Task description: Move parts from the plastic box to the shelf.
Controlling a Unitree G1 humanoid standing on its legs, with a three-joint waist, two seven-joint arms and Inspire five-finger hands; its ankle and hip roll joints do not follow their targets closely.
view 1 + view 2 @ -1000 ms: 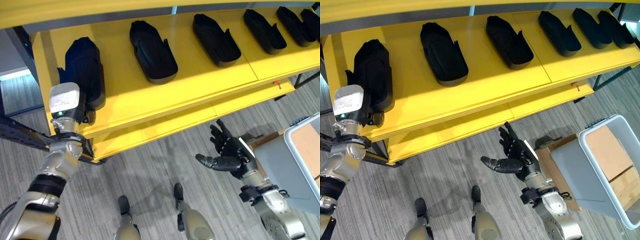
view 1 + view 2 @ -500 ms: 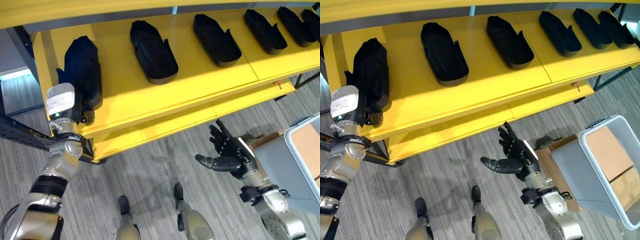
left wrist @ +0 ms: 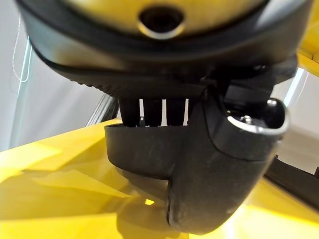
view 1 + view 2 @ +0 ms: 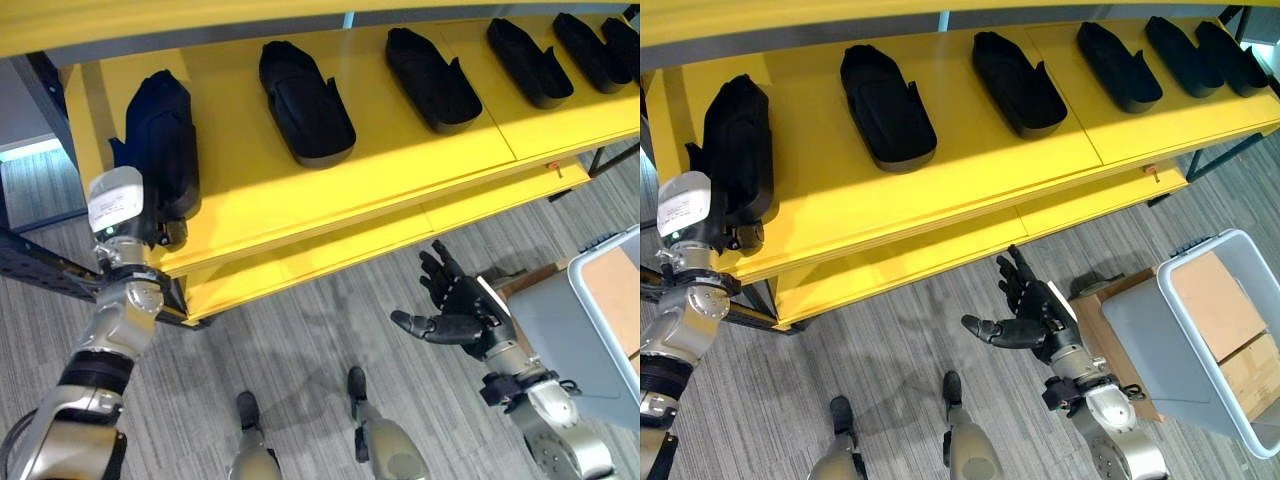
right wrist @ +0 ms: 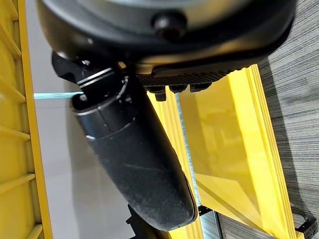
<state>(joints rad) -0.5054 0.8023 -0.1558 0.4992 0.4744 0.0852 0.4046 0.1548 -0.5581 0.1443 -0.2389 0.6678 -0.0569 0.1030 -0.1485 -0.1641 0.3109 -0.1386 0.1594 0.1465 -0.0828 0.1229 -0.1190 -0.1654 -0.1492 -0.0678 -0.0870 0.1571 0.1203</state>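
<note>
At the upper left of my head views, the long black moulded plastic part (image 4: 160, 140) lies flat on the yellow shelf board (image 4: 400, 150). Its long axis runs from the shelf's front edge towards the back, with the rounded, narrower end pointing up-frame and the broad end at the front edge. My left hand (image 4: 150, 222) is at that broad near end, under the white-capped wrist. In the left wrist view the thumb and the row of fingers (image 3: 154, 110) curl round the part's dark rim (image 3: 149, 154), so I read the hand as closed on it.

Further right along the same board sit five more black moulded parts in a row, all lying at a slight slant: the nearest (image 4: 305, 100) just right of mine, then one at upper centre (image 4: 433, 78), then three closer together at the upper right (image 4: 530, 62). They are apart from my part, with bare yellow board between.

My right hand (image 4: 460, 312) hangs at lower right over the grey striped carpet (image 4: 300, 340), below the shelf's lower yellow board (image 4: 330, 255), with fingers spread, thumb out and nothing in it. The grey plastic box (image 4: 1160, 340) stands at the right edge, with brown cardboard (image 4: 1210, 295) inside.
</note>
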